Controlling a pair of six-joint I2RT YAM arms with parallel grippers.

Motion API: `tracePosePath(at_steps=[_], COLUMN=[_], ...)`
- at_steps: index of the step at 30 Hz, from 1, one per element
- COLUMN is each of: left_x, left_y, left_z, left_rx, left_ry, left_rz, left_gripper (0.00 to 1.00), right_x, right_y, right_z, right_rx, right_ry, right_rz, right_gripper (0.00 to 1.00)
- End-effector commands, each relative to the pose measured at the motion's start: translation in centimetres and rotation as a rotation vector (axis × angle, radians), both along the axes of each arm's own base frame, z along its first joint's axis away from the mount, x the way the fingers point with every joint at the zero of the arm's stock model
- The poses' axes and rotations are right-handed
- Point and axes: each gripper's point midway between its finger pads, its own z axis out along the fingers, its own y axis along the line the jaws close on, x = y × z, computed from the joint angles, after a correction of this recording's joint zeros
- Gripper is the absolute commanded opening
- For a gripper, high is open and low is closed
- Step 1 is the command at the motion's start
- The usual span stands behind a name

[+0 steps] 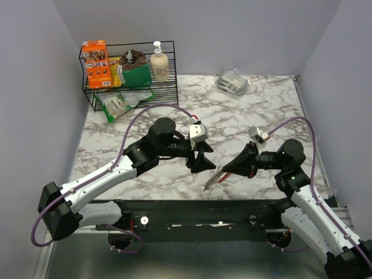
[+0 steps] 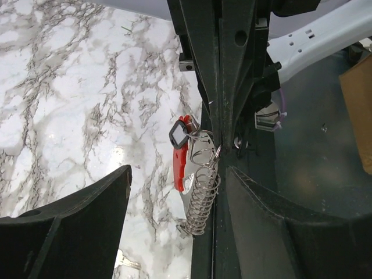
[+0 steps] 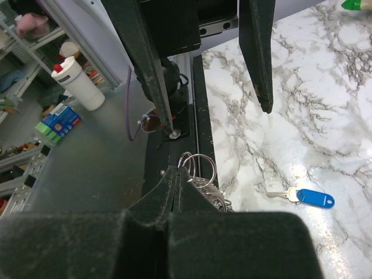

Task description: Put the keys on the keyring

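Note:
My right gripper (image 1: 224, 172) is shut on the keyring (image 1: 211, 181) and holds it above the table's near edge. In the right wrist view its fingertips (image 3: 179, 173) pinch the silver rings (image 3: 200, 165). The left wrist view shows the red clip (image 2: 181, 163) and the silver chain of rings (image 2: 201, 203) hanging down. My left gripper (image 1: 200, 158) is open, and its fingers (image 2: 75, 226) stand on either side of the keyring without touching it. The blue-headed key (image 3: 313, 198) lies on the marble. A silver key (image 2: 125, 263) lies below the left gripper.
A black wire rack (image 1: 165, 87) with boxes, bags and a soap bottle (image 1: 160, 64) stands at the back left. A foil packet (image 1: 233, 81) lies at the back. The black base rail (image 1: 203, 210) runs along the near edge. Purple cables (image 1: 133, 125) arch over both arms.

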Motion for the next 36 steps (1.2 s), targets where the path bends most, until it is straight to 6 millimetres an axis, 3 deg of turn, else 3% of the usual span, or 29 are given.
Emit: tracePosePath(at_steps=[1,7,14,22,27,36], left_x=[-1.7,-3.2,-4.6,-4.4,-4.7,-5.1], left_y=[0.3,0.5,0.6,0.6,0.2,-0.1], left_z=[1.2,2.0,1.4,2.1,1.5,1.1], left_rx=[-0.053,-0.107,-0.121,-0.145,-0.133,-0.139], left_ry=[-0.060,-0.093,-0.069,-0.081,-0.039,-0.008], left_rz=[-0.106,-0.190,-0.274,-0.256,-0.284,-0.312], left_gripper=[0.75,0.74,0.71,0.57,0.39,0.36], right_x=[-1.1,-1.1,-1.5,-1.6,-1.5,-1.2], right_y=[-0.1,-0.1,-0.1,-0.1,-0.1,-0.1], right_z=[2.2,2.6,3.5,4.0,4.3,4.4], right_rx=[0.032,0.034,0.041,0.050,0.055,0.058], right_ry=[-0.074,-0.083,-0.105,-0.118,-0.118,-0.116], right_rz=[0.060,0.058,0.078,0.080,0.067,0.054], right_gripper=[0.00,0.01,0.00,0.01,0.00,0.01])
